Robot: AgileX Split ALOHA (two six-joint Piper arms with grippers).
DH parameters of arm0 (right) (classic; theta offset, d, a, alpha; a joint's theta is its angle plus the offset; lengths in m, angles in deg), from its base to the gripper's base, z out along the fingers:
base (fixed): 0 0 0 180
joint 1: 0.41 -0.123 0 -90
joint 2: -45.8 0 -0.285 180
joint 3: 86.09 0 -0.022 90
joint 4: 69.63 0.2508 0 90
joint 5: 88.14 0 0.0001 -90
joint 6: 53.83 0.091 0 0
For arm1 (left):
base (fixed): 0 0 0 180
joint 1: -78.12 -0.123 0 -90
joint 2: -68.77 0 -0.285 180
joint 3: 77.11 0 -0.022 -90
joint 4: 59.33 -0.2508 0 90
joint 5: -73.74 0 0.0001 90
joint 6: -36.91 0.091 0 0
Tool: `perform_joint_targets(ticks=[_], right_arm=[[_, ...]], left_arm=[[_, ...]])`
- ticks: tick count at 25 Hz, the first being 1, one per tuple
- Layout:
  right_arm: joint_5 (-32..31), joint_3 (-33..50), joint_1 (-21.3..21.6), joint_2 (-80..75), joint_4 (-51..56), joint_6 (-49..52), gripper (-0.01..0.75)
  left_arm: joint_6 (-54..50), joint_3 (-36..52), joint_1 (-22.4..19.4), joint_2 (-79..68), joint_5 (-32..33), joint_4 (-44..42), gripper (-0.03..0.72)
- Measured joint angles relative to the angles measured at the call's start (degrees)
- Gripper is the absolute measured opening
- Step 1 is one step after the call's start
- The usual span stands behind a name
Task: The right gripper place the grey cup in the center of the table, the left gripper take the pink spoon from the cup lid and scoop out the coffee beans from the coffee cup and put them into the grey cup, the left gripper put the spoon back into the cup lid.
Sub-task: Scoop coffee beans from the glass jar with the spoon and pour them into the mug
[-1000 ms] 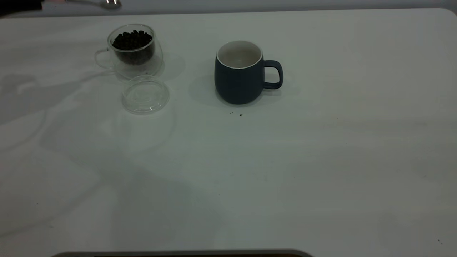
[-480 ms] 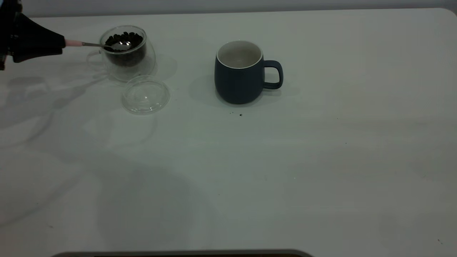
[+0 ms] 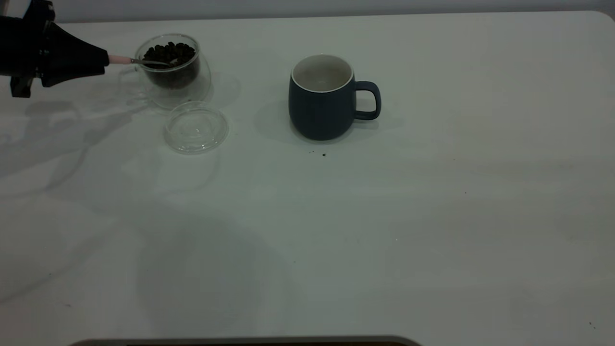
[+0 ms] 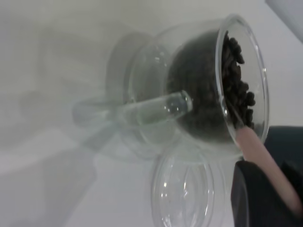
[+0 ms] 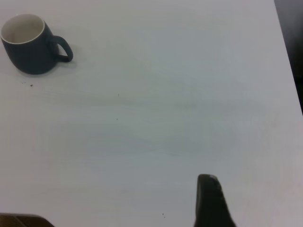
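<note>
Left gripper point(image 3: 103, 61) holds pink spoon point(image 3: 139, 61) in coffee cup point(image 3: 173, 69); grey cup point(image 3: 323, 98) central.

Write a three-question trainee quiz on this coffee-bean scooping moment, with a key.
1. True or false: the pink spoon lies in the cup lid.
2. The spoon's bowl is in: A) the grey cup B) the glass coffee cup C) the lid.
3. Fill in: the grey cup's handle points toward the ___ arm's side.

Key: 1 false, the left gripper holds it; 2 B, among the coffee beans; 3 right.
</note>
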Motion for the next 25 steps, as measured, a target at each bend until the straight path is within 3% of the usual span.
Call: perform_joint_targets(ticks=[6,16,25], right_arm=[[0.0,0.0,0.0,0.0,0.0,0.0,0.488],[0.0,0.0,0.0,0.0,0.0,0.0,0.488],[0.0,0.0,0.0,0.0,0.0,0.0,0.488]], left_arm=[[-1.7,0.0,-0.47,-0.17,0.9,1.03,0.13],[-7.48,0.0,-5.03,-0.17,4.31,-3.02,0.13],[-9.06,0.0,-5.31,-0.17,6.77,-3.89,0.13]])
